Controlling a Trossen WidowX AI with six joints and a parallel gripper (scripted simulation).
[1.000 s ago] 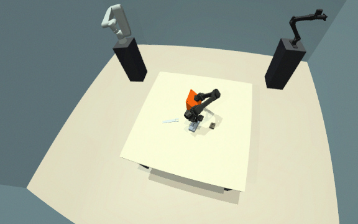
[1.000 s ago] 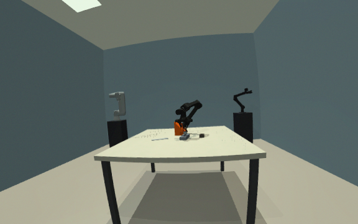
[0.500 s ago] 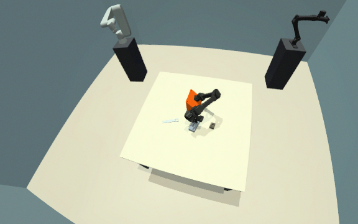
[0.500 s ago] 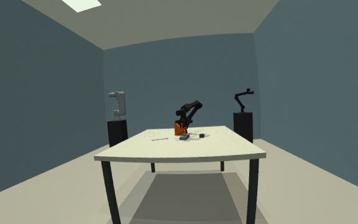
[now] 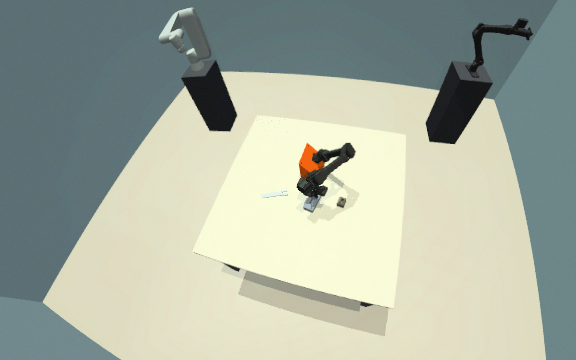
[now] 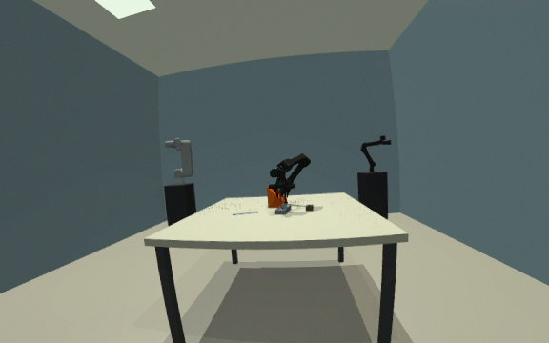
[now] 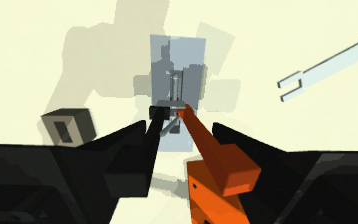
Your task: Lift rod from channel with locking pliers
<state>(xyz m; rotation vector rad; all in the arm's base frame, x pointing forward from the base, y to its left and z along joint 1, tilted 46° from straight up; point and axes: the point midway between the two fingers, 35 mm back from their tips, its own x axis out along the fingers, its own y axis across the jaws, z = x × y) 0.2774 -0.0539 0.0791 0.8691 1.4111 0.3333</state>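
Wrist view: the claw [image 7: 179, 125] [image 5: 314, 194] [image 6: 285, 194] is standing partly spread, its two black fingers flanking the locking pliers [image 7: 203, 139] and pinching them by their handles. One handle is black and the other orange; they are splaying apart toward the claw and converging over the grey channel block [image 7: 191, 57] [image 5: 311, 204] [image 6: 282, 210], the landmark for everything else. The pliers' jaws are sitting above or at the block's slot; whether they are touching the rod, the picture is not showing clearly. The rod [image 7: 176, 85] is lying lengthwise in the slot of the block, partly hidden by the pliers' front end.

In the top view, the orange holster [image 5: 310, 161] [image 6: 274, 197] [image 7: 212, 192] is standing behind the channel block, close to the black arm [image 5: 335, 165] [image 6: 298, 167], which is reaching over toward the block. A pale fork-ended tool [image 5: 274, 194] [image 6: 245, 213] [image 7: 337, 59] is lying flat to the left of the block, apart from it. A small dark slotted block [image 5: 341, 202] [image 6: 309, 208] [image 7: 76, 126] is resting to the right of the channel block, also apart. All of these are resting on the desk [image 5: 288, 240] [image 6: 274, 231]. Nearest to the pliers, the channel block's walls are bordering the narrow slot on both sides, leaving little room around the rod.
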